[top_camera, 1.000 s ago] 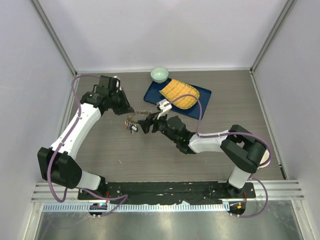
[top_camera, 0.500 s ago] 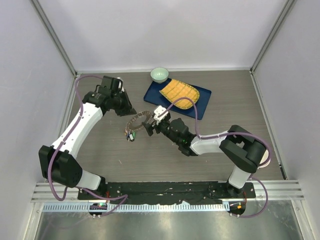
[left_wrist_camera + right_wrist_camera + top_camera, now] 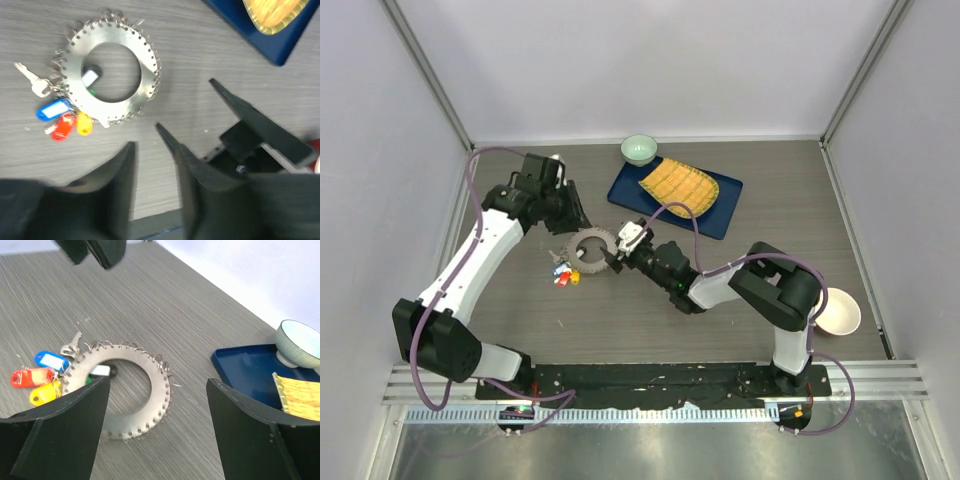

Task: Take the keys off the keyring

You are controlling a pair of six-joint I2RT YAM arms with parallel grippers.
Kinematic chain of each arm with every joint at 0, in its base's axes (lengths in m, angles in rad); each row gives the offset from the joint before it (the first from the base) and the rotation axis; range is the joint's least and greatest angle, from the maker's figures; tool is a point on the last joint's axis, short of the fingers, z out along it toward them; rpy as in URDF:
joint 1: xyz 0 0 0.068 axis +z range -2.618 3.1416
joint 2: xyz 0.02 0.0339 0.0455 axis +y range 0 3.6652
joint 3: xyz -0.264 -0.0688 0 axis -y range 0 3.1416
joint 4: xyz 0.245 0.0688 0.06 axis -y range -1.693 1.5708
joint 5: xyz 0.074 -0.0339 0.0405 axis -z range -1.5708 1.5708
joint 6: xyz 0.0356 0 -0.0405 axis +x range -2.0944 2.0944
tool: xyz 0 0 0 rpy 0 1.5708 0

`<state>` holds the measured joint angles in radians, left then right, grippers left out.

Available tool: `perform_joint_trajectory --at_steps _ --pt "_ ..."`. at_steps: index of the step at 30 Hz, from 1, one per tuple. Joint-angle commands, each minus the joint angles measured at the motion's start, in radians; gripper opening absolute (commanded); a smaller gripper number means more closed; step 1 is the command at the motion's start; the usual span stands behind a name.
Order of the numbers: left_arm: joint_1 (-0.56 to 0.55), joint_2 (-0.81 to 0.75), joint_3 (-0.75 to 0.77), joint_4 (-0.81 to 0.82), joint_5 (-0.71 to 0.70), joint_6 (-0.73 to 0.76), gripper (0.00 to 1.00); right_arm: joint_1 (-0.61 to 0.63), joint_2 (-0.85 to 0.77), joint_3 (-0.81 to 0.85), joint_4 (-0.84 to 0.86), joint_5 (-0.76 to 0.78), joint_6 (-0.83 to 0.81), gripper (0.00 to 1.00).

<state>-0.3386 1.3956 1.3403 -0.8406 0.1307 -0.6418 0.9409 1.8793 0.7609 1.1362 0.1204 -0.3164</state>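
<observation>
1. The left gripper [image 3: 145, 136] hovers over the table [image 3: 620, 330] with its fingers a little apart. Bare wood shows in the gap and nothing is between them.
2. The right gripper [image 3: 157, 385] has its fingers spread wide and grips nothing.
3. The two grippers are close together and point toward each other in the top view, left [image 3: 570, 215] and right [image 3: 615, 252].
4. The keyring [image 3: 145, 65] lies flat on the table between them, free of both. It is a broad silvery ring, pierced along its edge and fringed with small wire loops.
5. The keys [image 3: 35, 86] bunch at one side of the ring and rest on the table: one bare silver key, then blue, red and yellow plastic-headed pieces.
6. Farther back, a dark blue tray [image 3: 720, 215] carries a yellow ribbed piece [image 3: 679, 187].
7. A pale green bowl [image 3: 639, 149] stands on the back left corner of the tray.
8. A cream bowl [image 3: 840, 312] sits by the right arm.
</observation>
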Motion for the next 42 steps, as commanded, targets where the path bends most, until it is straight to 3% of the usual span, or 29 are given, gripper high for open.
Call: perform_joint_trajectory --at_steps 1,3,6,10,14,16,20,24,31,42 --pt "-0.002 -0.010 -0.003 -0.032 -0.123 0.119 0.54 0.004 -0.016 -0.029 0.183 -0.010 0.134 0.83" --pt "-0.002 -0.007 -0.027 -0.032 -0.165 0.154 0.64 0.004 0.027 -0.050 0.249 0.025 0.163 0.83" --pt "-0.002 0.015 -0.065 -0.017 -0.258 0.207 0.64 0.004 0.040 -0.099 0.318 0.133 0.273 0.82" --pt "-0.054 0.019 -0.141 0.079 -0.315 0.442 0.68 0.004 -0.058 -0.216 0.312 0.202 0.520 0.75" --pt "-0.199 0.087 -0.149 0.156 -0.379 0.635 0.73 0.004 -0.272 -0.340 0.219 0.232 0.713 0.72" --pt "-0.243 0.184 -0.116 0.144 -0.391 0.712 0.71 0.004 -0.368 -0.383 0.090 0.235 0.780 0.71" --pt "-0.339 0.328 -0.029 0.146 -0.387 0.842 0.71 0.006 -0.663 -0.414 -0.194 0.321 0.824 0.72" --pt "-0.369 0.430 0.008 0.152 -0.388 0.933 0.75 0.006 -0.904 -0.459 -0.450 0.474 0.821 0.72" --pt "-0.369 0.477 -0.019 0.178 -0.309 0.998 0.75 0.006 -1.210 -0.491 -0.654 0.577 0.732 0.72" --pt "-0.347 0.508 -0.075 0.221 -0.339 0.956 0.74 0.004 -1.312 -0.453 -0.797 0.631 0.735 0.72"
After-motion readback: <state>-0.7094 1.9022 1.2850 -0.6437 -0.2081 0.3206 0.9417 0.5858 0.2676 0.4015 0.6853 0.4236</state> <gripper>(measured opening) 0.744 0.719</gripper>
